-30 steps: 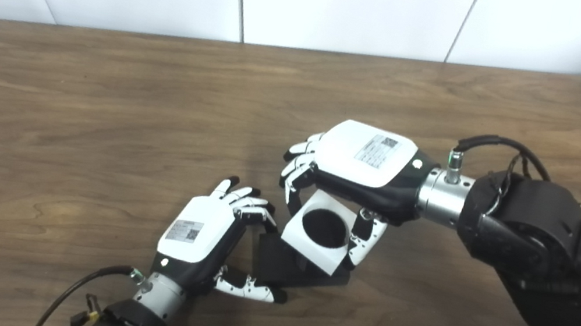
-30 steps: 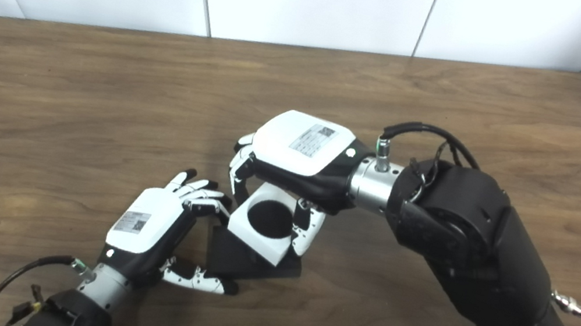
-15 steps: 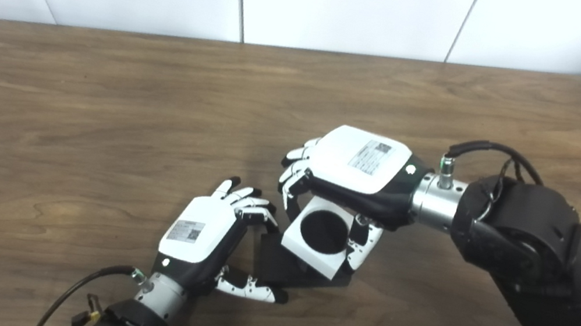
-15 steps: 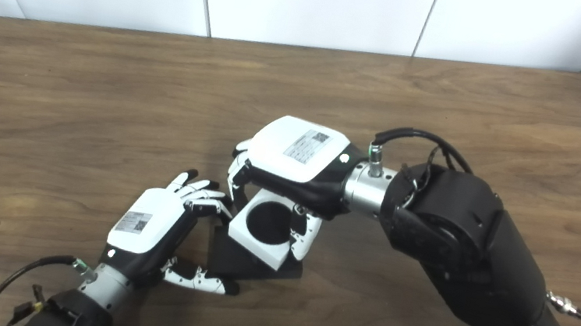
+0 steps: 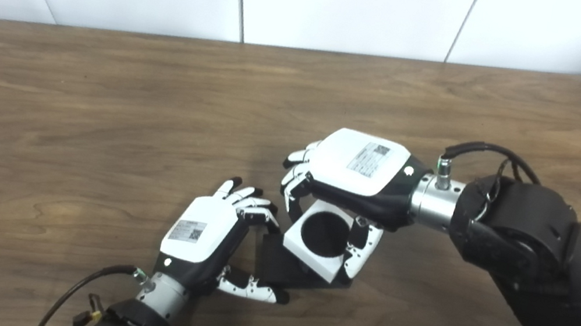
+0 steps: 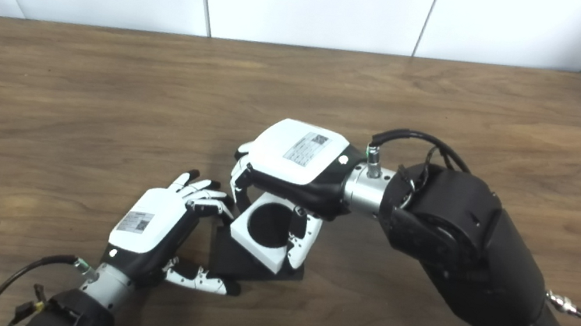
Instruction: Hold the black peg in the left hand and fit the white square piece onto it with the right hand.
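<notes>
The black peg's flat square base lies on the wooden table. My left hand is shut on it, fingers curled over its left edge and thumb along its front edge. The white square piece, with a round hole in its middle, sits tilted over the base. Black fills the hole, so the peg itself is hidden inside it. My right hand reaches in from the right and is shut on the white piece, fingers on its far side and thumb on its right side. In the right eye view the white piece covers most of the base.
The brown table stretches bare to the left and back, ending at a white panelled wall. My right forearm crosses the right front of the table. A cable trails from my left wrist at the bottom edge.
My right hand has brought the white piece a little lower and to the left, closer onto the black base. The left hand has hardly moved.
</notes>
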Robot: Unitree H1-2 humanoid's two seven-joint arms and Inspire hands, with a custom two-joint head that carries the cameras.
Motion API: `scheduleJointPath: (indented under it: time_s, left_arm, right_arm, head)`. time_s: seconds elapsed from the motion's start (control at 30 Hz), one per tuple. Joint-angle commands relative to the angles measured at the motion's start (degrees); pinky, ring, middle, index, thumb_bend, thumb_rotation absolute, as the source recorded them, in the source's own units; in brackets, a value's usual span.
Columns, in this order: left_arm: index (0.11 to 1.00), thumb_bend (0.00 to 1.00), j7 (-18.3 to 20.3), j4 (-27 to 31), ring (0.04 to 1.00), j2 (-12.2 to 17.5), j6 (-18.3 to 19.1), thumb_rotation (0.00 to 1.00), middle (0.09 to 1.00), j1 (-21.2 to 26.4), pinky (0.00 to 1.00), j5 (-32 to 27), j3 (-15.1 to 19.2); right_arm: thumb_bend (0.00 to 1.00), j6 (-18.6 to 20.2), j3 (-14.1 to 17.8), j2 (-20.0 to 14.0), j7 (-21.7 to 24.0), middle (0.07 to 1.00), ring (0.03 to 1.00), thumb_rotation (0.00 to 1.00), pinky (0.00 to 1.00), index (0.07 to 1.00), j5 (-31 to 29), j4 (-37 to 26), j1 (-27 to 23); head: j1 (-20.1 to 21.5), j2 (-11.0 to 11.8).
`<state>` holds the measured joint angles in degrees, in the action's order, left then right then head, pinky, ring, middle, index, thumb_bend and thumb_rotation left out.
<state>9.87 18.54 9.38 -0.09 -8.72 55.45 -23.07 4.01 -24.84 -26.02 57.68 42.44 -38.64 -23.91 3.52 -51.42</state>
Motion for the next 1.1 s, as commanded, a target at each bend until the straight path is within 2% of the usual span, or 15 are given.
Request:
scheduleJointPath:
  time_s: [0.0, 0.17, 0.37, 0.57, 0.87, 1.07]
  left_arm:
    - [0.484, 0.52, -0.51, 0.91, 0.898, -0.19, -0.02, 0.06, 0.789, 0.8, 1.0, 0.8, -0.04]
    - [0.484, 0.52, -0.76, 0.75, 0.896, -0.12, -0.22, 0.06, 0.786, 0.75, 1.0, 0.64, 0.01]
    - [0.484, 0.52, -0.66, 0.57, 0.899, 0.02, -0.28, 0.06, 0.785, 0.85, 1.0, 0.59, -0.03]
    - [0.484, 0.52, -0.59, 0.43, 0.898, 0.12, -0.23, 0.06, 0.783, 1.01, 1.0, 0.86, -0.04]
    - [0.484, 0.52, -1.09, 0.2, 0.892, 0.17, -0.48, 0.06, 0.779, 0.95, 1.0, 0.72, 0.04]
    - [0.485, 0.52, -1.45, 0.07, 0.886, 0.37, -0.34, 0.06, 0.773, 0.74, 1.0, 0.89, 0.21]
  right_arm:
    - [0.99, -0.11, 1.09, 0.05, -0.24, 0.787, 0.889, 0.26, 0.86, 0.563, -0.43, -0.68, -1.76]
    - [1.0, 0.69, 1.86, 0.31, -0.16, 0.797, 0.893, 0.28, 0.87, 0.609, -0.74, -0.76, -2.32]
    - [1.0, 1.84, 2.2, 0.12, 1.72, 0.862, 0.93, 0.39, 0.91, 0.748, -0.71, -1.21, -3.76]
    - [1.0, 2.32, 2.21, 0.08, 3.96, 0.92, 0.974, 0.41, 0.94, 0.837, 0.7, -1.68, -4.35]
    - [1.0, 3.5, 3.64, 0.5, 4.93, 0.941, 0.997, 0.39, 0.99, 0.866, 0.76, -2.33, -4.29]
    - [1.0, 4.4, 4.82, 0.55, 5.21, 0.936, 1.0, 0.39, 0.98, 0.869, 0.55, -2.86, -4.49]
  head:
    - [0.08, -0.01]
    - [0.05, 0.04]
    - [0.03, 0.2]
    - [0.06, 0.28]
    - [-0.03, 0.64]
    - [-0.25, 1.07]
